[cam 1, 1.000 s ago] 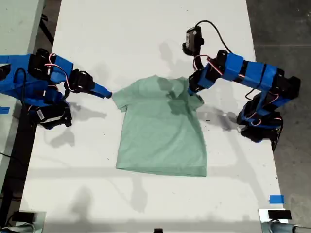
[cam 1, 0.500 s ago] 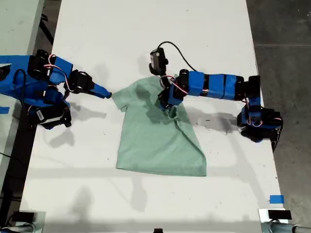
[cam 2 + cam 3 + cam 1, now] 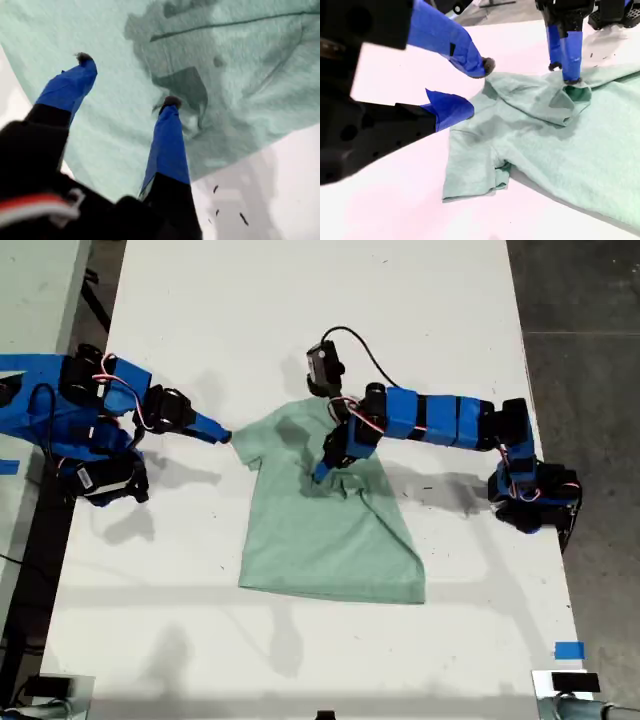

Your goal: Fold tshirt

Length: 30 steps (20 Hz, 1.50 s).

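White bench point(image 3: 300, 300) carries the tshirt point(image 3: 320, 530) at centre. Fold one, exterior view's right sleeve laid inward, appears done: my first claw point(image 3: 125, 80) wide above it. My second claw point(image 3: 465, 85), parted, should next take the other sleeve.

My second gripper point(image 3: 475, 87) hangs just above the white table point(image 3: 390, 205), its two blue-taped fingers point(image 3: 447, 37) spread apart with nothing between them. Their tips sit just short of the edge of the tshirt point(image 3: 555, 155), near the shoulder. The pale mint cloth lies mostly flat on the table. One short sleeve point(image 3: 472, 175) is spread out closest to the camera, its hem slightly curled. Farther off, my first gripper point(image 3: 563, 72) comes straight down with its jaws parted. One tip hovers above a folded-over ridge of cloth point(image 3: 555, 107), and a darker pocket shows just under that tip.
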Each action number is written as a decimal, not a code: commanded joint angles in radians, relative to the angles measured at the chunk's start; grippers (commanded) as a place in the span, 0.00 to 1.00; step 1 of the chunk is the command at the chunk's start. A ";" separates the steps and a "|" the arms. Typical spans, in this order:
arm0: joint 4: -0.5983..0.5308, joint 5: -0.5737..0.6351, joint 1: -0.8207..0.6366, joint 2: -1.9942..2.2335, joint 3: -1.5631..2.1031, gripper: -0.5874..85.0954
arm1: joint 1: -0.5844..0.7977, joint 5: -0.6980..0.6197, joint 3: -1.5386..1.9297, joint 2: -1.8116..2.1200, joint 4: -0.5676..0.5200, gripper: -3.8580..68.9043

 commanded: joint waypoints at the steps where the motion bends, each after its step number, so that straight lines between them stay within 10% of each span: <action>1: -0.048 -0.017 0.005 0.009 -0.009 0.15 | 0.055 -0.043 -0.028 0.265 0.127 0.33; 21: 0.126 0.256 -0.420 -0.655 -0.176 0.28 | 0.063 -0.015 0.712 0.890 0.066 0.49; 30: -0.048 0.288 -0.408 -0.940 -0.218 0.29 | 0.055 -0.015 0.733 0.930 0.069 0.51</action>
